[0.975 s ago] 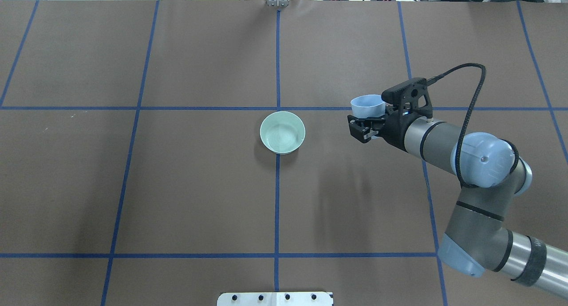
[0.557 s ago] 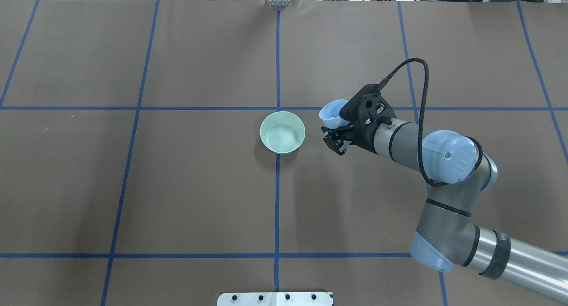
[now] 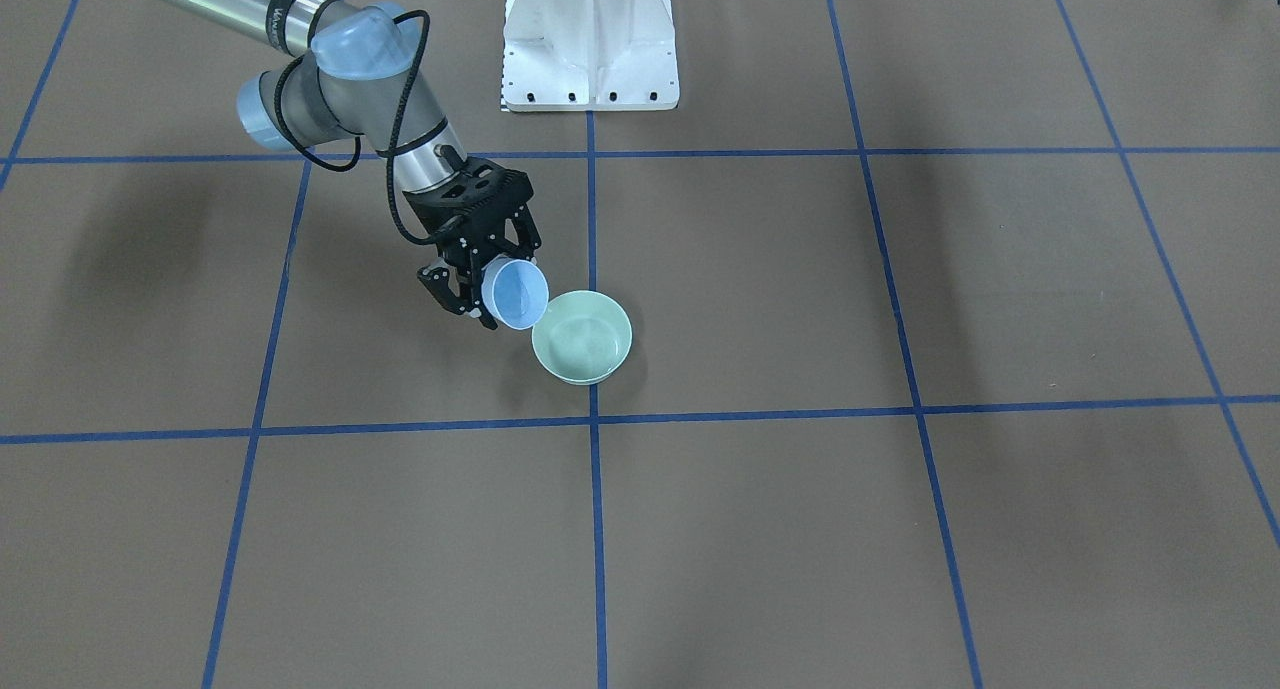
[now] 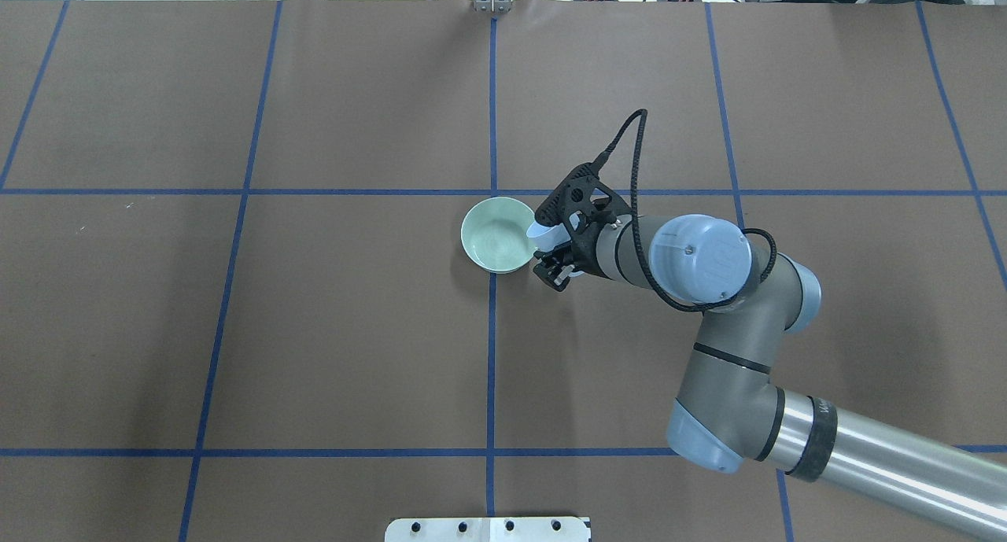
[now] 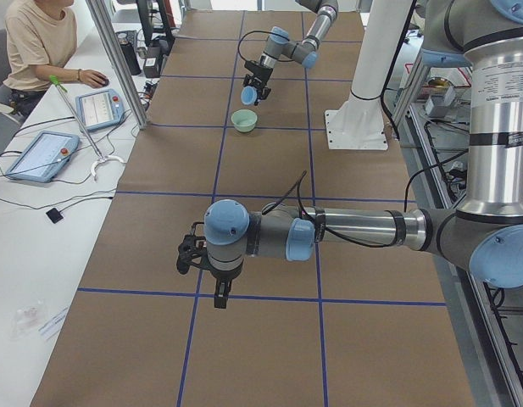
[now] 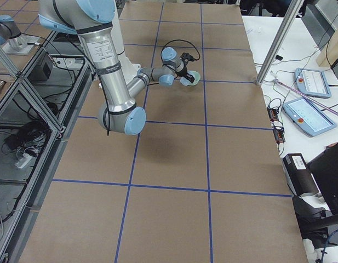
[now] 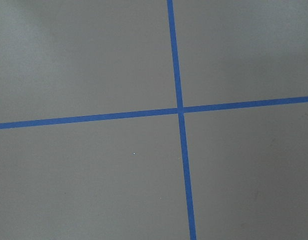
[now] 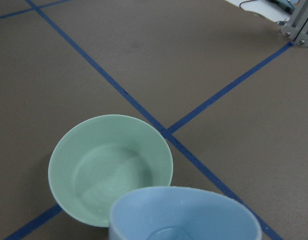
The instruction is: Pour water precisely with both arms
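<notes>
Front-facing: my right fingers (image 3: 445,291) clamp the blue cup (image 3: 517,295), tipped, mouth toward the green bowl (image 3: 575,372) just beside. Overhead: cup lip over the bowl's right rim. Side view: my left fingers (image 5: 190,254) hang well apart, open. Right wrist: the bowl looks empty.

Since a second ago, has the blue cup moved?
Yes. In the overhead view the blue cup moved left, ending at the fixed green bowl's right rim.
</notes>
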